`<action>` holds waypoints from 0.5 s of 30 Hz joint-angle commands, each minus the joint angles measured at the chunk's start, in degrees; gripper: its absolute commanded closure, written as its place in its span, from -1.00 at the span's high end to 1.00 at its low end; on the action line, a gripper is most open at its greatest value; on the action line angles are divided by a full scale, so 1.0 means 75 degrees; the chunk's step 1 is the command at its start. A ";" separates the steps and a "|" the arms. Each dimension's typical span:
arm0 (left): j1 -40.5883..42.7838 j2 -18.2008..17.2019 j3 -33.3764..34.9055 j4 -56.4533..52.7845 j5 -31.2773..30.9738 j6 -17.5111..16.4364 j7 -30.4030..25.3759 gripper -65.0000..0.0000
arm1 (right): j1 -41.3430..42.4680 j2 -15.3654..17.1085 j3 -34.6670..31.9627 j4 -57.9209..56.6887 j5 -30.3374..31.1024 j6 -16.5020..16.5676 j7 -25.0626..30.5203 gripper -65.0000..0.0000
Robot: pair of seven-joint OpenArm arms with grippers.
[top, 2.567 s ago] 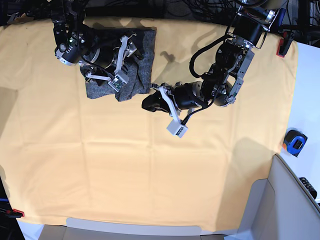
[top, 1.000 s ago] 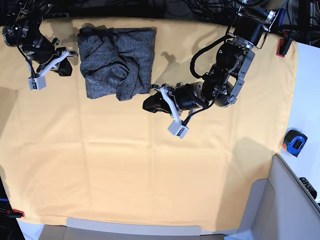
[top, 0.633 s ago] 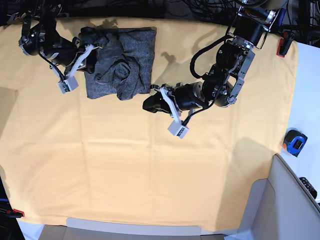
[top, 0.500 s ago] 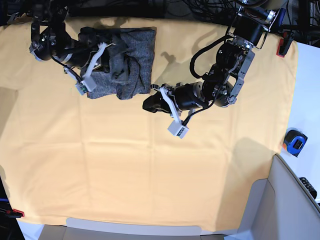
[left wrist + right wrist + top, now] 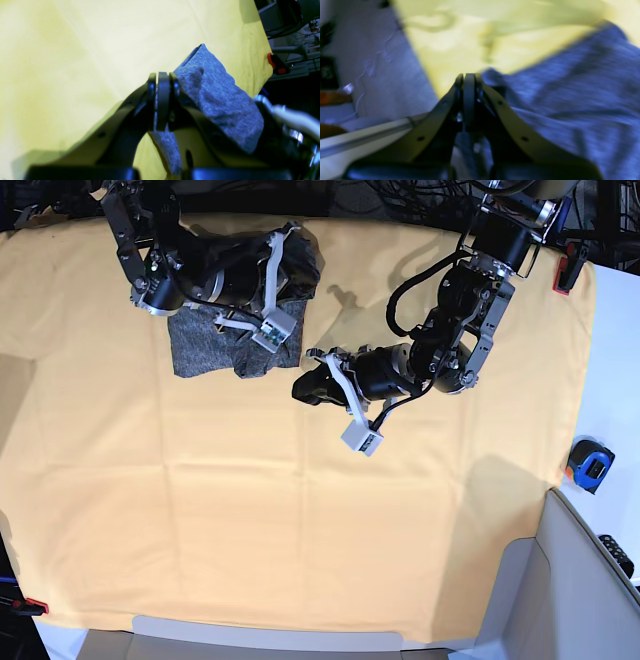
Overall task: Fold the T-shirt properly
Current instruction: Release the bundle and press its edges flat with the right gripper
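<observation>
The dark-grey T-shirt (image 5: 200,350) lies bunched in a rough rectangle at the back left of the yellow-orange cloth. My right arm reaches across its top, and the right gripper (image 5: 308,268) is over the shirt's back right corner. In the right wrist view that gripper (image 5: 468,81) is shut with nothing seen between its fingers, at the edge of the grey knit (image 5: 570,105). My left gripper (image 5: 302,389) rests just right of the shirt's front right corner. It too is shut (image 5: 162,77), with the T-shirt (image 5: 220,100) right behind its fingers.
The yellow-orange cloth (image 5: 300,530) covers most of the table. Red clamps hold it at the back right (image 5: 567,270) and front left (image 5: 30,605). A blue-and-orange tape measure (image 5: 590,463) lies off the cloth at the right. A grey bin (image 5: 560,580) stands at the front right.
My right arm has swung from the far left edge across the T-shirt to its back right corner. The left arm has barely moved.
</observation>
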 commanded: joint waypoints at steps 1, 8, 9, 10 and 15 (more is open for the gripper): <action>-0.0153 -0.0025 -0.0052 0.0120 -0.0138 -0.0055 -0.0168 -1.00 | -0.0025 -0.0035 0.0447 0.0125 0.0136 0.0013 0.0375 -1.00; -0.0153 -0.0084 -0.0052 0.0120 -0.0138 -0.0055 -0.0180 -1.00 | -0.0576 -0.0903 0.3366 0.0113 0.0136 -0.0655 0.0786 -1.00; -0.0153 -0.0095 -0.0052 0.0120 -0.0138 -0.0055 -0.0180 -1.00 | -0.0576 -0.1043 0.3495 0.0113 0.0125 -0.0948 0.0797 -1.00; -0.0153 -0.0095 -0.0052 0.0120 -0.0138 -0.0055 -0.0180 -1.00 | -0.0564 -0.1125 0.3530 0.0113 0.0090 -0.1183 0.0809 -1.00; -0.0153 -0.0084 -0.0040 0.0120 -0.0138 -0.0055 -0.0180 -1.00 | -0.0541 -0.1653 0.3507 -0.0227 -0.0825 -0.2109 0.0821 -1.00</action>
